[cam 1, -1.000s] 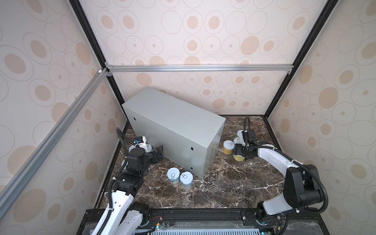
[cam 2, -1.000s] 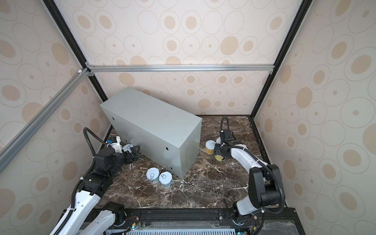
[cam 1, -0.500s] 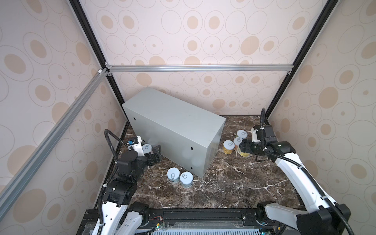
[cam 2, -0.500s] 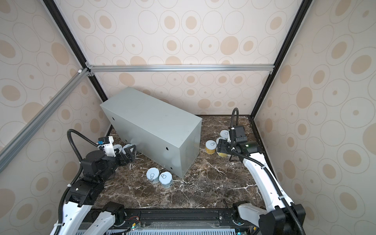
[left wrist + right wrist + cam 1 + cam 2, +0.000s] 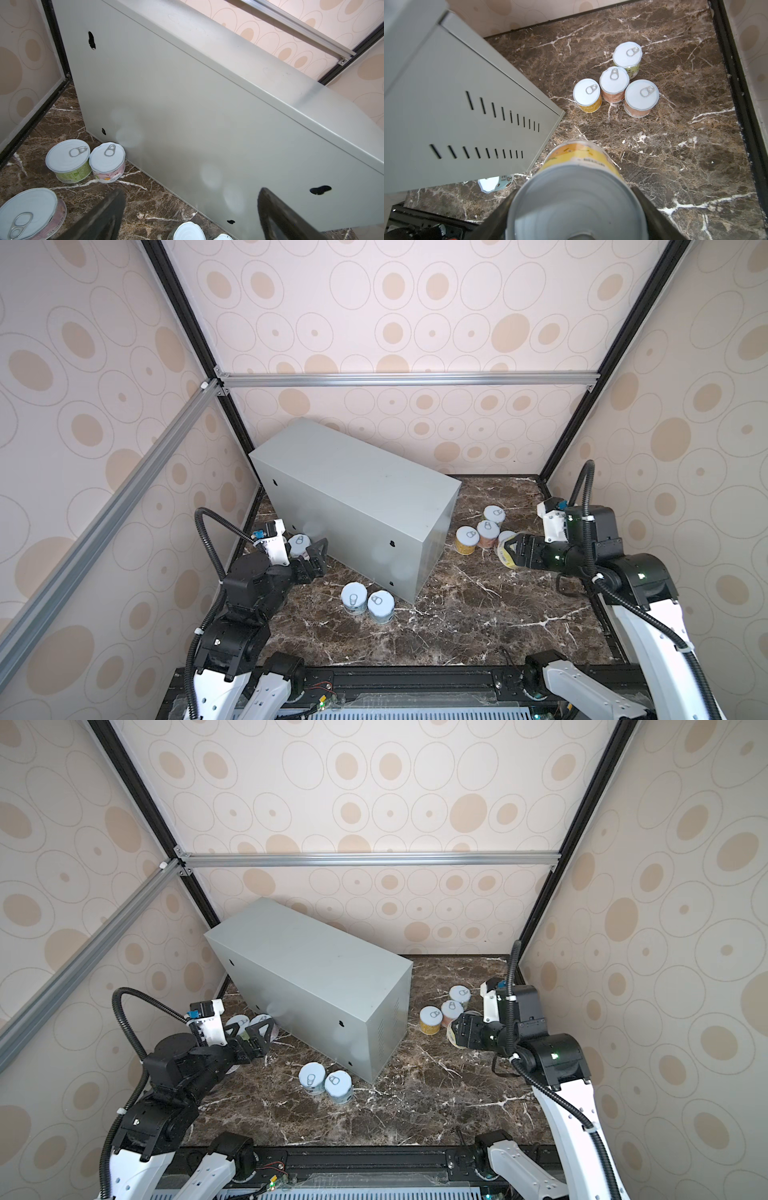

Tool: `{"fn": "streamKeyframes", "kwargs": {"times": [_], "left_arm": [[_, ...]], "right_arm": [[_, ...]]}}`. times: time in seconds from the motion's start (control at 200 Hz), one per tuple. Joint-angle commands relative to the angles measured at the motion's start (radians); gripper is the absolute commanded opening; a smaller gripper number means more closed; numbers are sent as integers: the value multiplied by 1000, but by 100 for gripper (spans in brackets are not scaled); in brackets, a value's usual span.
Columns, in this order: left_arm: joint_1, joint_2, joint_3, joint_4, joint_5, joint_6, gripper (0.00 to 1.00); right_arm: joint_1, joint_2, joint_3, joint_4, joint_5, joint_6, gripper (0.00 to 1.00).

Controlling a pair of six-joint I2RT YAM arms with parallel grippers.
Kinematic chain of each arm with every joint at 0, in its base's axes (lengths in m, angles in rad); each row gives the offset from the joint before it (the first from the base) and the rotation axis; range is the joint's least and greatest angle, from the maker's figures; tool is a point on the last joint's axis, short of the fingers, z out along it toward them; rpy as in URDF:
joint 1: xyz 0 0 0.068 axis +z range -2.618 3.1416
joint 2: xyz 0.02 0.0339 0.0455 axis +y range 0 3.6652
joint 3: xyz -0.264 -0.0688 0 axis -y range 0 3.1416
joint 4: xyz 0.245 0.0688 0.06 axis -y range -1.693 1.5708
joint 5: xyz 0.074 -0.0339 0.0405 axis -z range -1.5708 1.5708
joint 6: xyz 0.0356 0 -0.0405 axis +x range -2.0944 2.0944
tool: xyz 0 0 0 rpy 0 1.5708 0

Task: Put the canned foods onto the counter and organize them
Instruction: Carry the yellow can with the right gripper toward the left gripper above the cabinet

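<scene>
Enclosure walls (image 5: 395, 323): cream wallpaper with a beige oval pattern, evenly lit. Floor (image 5: 478, 614): dark brown marble with white veins. Black posts (image 5: 189, 323) stand at the rear corners. Aluminium rails (image 5: 407, 379) cross the rear and left walls.

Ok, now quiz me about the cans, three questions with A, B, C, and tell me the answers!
1. Where are the two blue cans? A) on the marble floor by the near corner of the grey metal box; B) on top of the box; C) stacked on each other.
2. How many clustered cans stand on the floor in the right wrist view? A) two; B) four; C) seven.
3. What is the right tool doing? A) open and empty; B) resting on the box; C) shut on a yellow can.
1 A: both stand on the floor there. 2 B: four white lids show. 3 C: the can sits clamped in it.
</scene>
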Motion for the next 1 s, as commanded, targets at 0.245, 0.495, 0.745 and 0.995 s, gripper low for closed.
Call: {"fn": "streamKeyframes", "kwargs": {"times": [0.245,0.495,0.745,0.995], "left_arm": [[-2,86,225,-47,47,119,99],[-2,160,287,-33,76,155,99],[-2,198,305,-17,74,178,99],[-3,208,293,1,89,178,99]], "right_arm": [[10,82,339,-171,-154,-77,19],[54,237,601,-255,-195,-106,19],[257,485,949,-363,-79,-119,19],[412,701,1210,-377,-16,-119,19]]}}
